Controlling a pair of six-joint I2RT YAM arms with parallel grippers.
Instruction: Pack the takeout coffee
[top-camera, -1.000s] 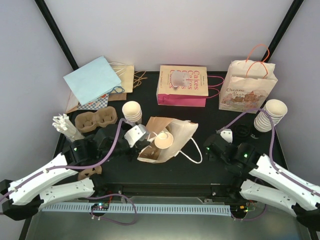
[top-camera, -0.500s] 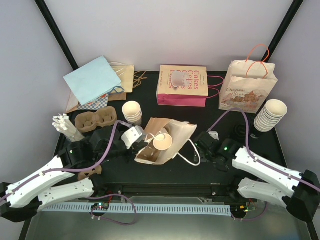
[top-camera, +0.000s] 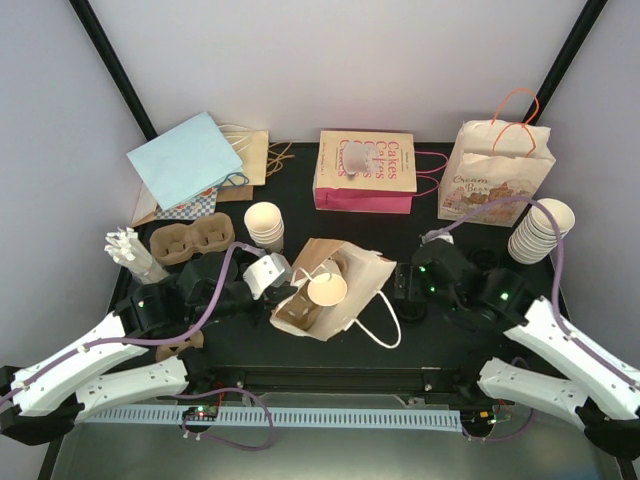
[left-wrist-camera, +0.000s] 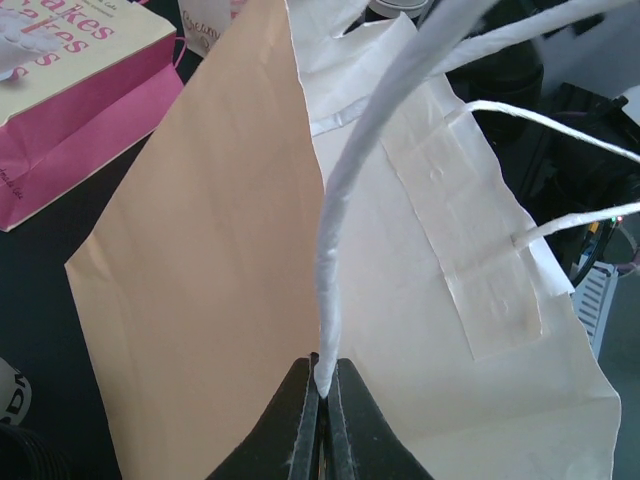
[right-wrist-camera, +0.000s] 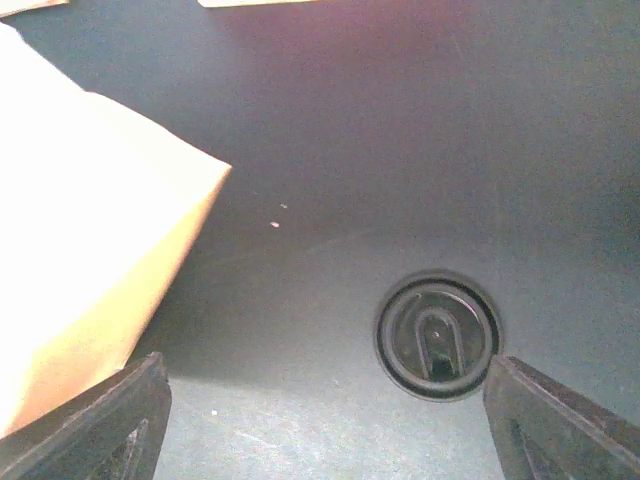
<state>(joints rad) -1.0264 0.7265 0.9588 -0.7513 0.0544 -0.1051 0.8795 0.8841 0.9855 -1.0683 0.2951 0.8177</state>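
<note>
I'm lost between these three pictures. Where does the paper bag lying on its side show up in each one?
Top external: the paper bag lies mid-table, between the two arms.
Left wrist: it fills most of the picture; the left gripper pinches its white handle.
Right wrist: only a tan corner shows, at the left edge.
Shared landmark: the black table.

Cream-white cup (top-camera: 327, 288), black lid (right-wrist-camera: 437, 338), black table (right-wrist-camera: 400, 150). The paper bag (left-wrist-camera: 200, 270) is tan and cream-white with a white twisted handle (left-wrist-camera: 335, 250); the Cakes bag (top-camera: 365, 172) is cream, pink-bottomed, pink-lettered.
</note>
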